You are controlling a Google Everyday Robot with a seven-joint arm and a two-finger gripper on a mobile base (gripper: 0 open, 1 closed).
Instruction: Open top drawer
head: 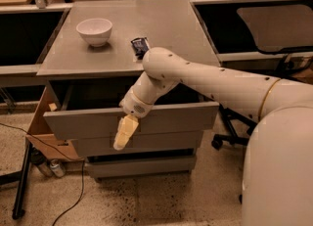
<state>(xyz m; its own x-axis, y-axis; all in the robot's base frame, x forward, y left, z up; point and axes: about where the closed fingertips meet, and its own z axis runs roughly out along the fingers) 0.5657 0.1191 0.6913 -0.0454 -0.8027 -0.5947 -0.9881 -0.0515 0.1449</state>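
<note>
The top drawer (181, 117) is the wide grey front just under the cabinet top. It stands pulled out toward me, with a dark gap behind its front. My gripper (122, 137) hangs from the white arm in front of the left half of that drawer front. Its yellowish tip points down and left over the slimmer middle drawer front (171, 141). The lowest drawer front (146, 165) is closed beneath.
A white bowl (95, 30) and a dark packet (140, 46) lie on the cabinet top (161, 24). A cardboard box (41, 127) leans at the cabinet's left, with cans (49, 166) and a black stand leg (22, 181) on the floor. An office chair base (230, 134) stands to the right.
</note>
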